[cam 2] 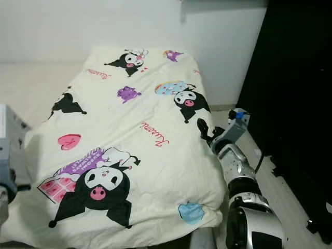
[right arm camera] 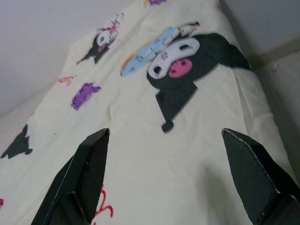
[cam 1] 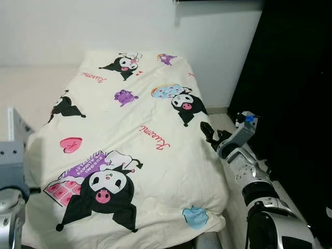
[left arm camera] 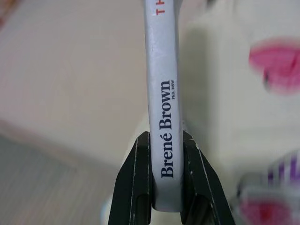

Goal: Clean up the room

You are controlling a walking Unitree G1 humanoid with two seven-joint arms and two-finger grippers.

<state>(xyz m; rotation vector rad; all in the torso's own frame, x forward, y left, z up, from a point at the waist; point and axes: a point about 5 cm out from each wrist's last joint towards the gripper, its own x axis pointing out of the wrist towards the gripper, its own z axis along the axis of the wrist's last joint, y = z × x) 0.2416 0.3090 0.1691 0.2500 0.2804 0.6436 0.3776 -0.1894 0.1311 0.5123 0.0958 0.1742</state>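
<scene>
A bed covered by a cream quilt printed with black-and-pink cartoon characters (cam 1: 129, 135) fills the head view, running away toward the white wall at twelve o'clock. The left gripper (left arm camera: 164, 187) has its two black fingers clamped on the spine of a slim grey-white book (left arm camera: 161, 93) printed with an author's name; the book stands up between the jaws, with the blurred quilt and pale floor behind it (so the arm sits low at about eight o'clock, off the bed's near corner). The right gripper (cam 1: 211, 136) reaches to the quilt's edge at about three o'clock, and its wrist view shows its fingers (right arm camera: 89, 173) spread wide apart with nothing between them, poised well above the fabric. The bed looks already smoothed, so the step in hand is probably carrying the book to where it belongs. To do that well, the squeeze on the spine should stay firm and square, since a thin book held by one edge can swing or slip; the right arm should draw clear of the quilt without snagging it.
</scene>
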